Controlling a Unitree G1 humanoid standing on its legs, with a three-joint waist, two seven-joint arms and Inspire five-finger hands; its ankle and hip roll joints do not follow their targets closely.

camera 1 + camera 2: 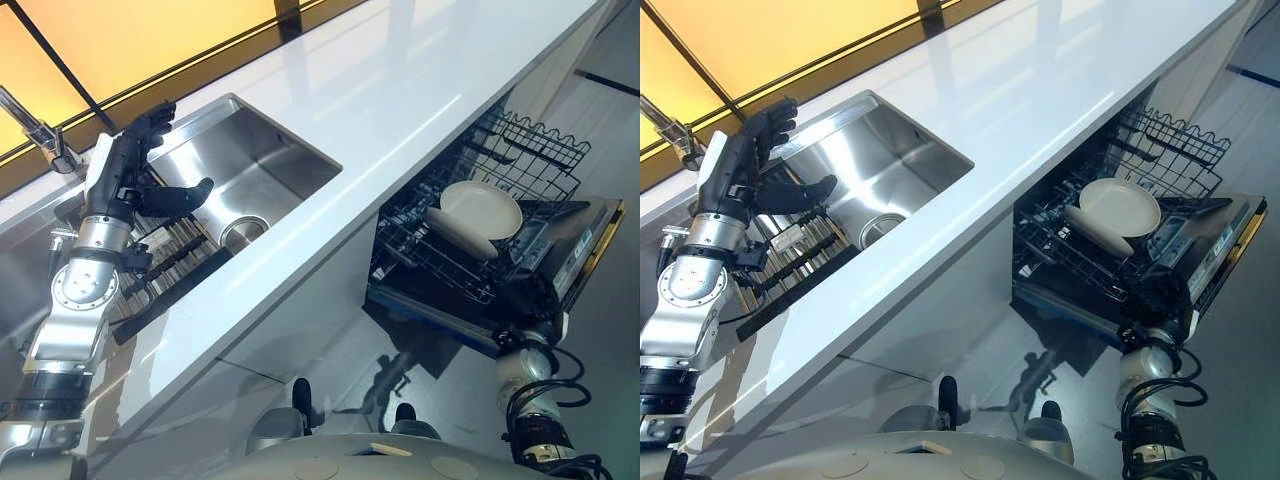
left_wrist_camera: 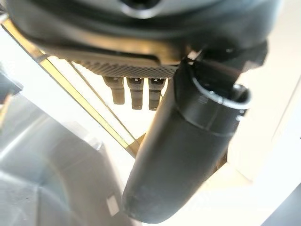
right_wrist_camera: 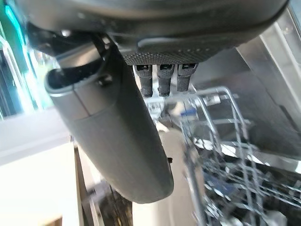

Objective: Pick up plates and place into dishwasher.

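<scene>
White counter (image 1: 400, 90), sink (image 1: 250, 170) at its far-left end. My left hand (image 1: 140, 165) hovers there, fingers relaxed, empty. Right hand (image 1: 535, 300) at the dishwasher rack (image 1: 470, 240) front edge, fingers loose. Plates (image 1: 480, 208) already racked; risk: snagging wires, toppling them.

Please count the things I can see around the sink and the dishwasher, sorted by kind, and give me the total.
Plates in the dishwasher rack: 2, a round plate and a second plate leaning beside it
Sinks: 1, the steel sink
Taps: 1, the tap
Drying racks: 1, the dark drying rack beside the sink
Total: 5
</scene>
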